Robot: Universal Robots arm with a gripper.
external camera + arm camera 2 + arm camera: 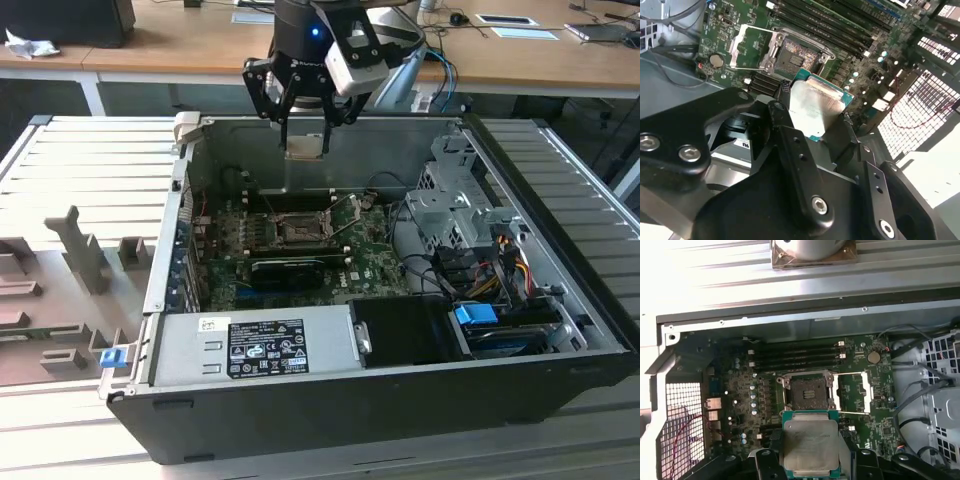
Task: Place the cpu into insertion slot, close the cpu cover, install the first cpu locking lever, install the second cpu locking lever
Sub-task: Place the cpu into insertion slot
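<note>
My gripper (303,138) is shut on the cpu (303,148), a flat square chip with a pale metal top, and holds it above the rear of the open computer case. Both wrist views show the cpu (815,106) (809,442) clamped between the black fingers (790,145), lifted clear of the motherboard. The insertion slot (808,392) (792,52) (297,229) lies bare on the board below. The cpu cover (852,390) (746,46) is swung open beside the slot, and thin lever wires (347,212) stand raised next to it.
Memory slots (795,355) run along one side of the socket. A grey power supply with a black label (265,345) fills the case's near side. A drive cage (455,205) and cables (505,260) sit at the exterior view's right. Grey fixtures (80,250) stand outside the case.
</note>
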